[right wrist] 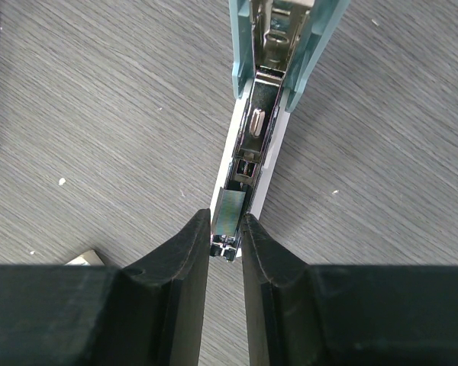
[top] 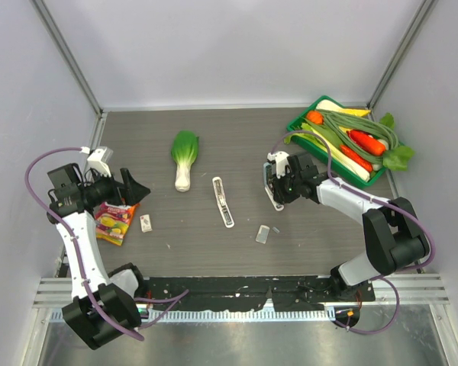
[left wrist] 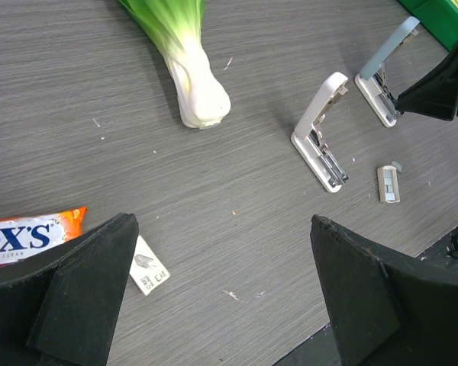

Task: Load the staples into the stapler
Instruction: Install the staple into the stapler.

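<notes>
Right tool (right wrist: 227, 223): jaws narrow around small grey staple strip (right wrist: 230, 204); I couldn't tell whether it gripped.
Risk: my nudge could tip the strip off the pale-blue-lidded stapler's (right wrist: 309, 46) silvery metal channel (right wrist: 253, 126).

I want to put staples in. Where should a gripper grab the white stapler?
Grip the stapler across its long, narrow sides, on the base half, coming straight down from above. It lies hinged open with the metal channel facing up, so pinching the sides should leave the channel free for loading.

Overhead view covers the whole table (top: 237, 145); nearer left wrist view shares the stapler (top: 223, 202)
</notes>
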Robot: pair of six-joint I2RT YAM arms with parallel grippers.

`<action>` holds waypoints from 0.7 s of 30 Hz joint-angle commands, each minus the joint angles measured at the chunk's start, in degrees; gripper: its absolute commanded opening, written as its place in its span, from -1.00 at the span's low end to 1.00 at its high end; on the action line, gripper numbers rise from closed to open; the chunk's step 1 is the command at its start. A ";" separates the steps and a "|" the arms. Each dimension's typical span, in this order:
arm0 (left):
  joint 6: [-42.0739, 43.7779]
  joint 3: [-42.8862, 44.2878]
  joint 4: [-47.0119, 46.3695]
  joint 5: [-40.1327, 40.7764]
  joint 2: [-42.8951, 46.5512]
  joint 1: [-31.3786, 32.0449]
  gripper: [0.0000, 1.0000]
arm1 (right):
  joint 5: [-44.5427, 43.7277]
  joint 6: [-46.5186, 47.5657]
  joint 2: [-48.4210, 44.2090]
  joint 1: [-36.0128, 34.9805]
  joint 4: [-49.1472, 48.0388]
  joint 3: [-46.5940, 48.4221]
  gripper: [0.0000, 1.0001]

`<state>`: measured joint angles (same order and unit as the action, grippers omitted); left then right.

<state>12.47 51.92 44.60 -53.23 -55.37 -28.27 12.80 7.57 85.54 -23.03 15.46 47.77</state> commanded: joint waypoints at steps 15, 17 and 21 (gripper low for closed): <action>0.71 -0.07 -1.09 -1.87 -0.70 -0.91 1.00 | 1.70 -0.19 -5.47 0.70 -1.40 0.75 -0.43; 0.72 -0.07 -1.09 -1.79 -0.52 -0.99 0.99 | 2.32 -0.28 -3.98 0.70 -0.96 1.10 -0.44; 0.80 -0.15 -1.09 -1.79 -0.26 -1.00 1.00 | 1.27 0.33 -2.04 0.18 -0.61 1.80 -0.44</action>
<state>12.47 51.92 44.58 -53.80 -56.16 -28.69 13.82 7.55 81.97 -22.59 15.40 47.79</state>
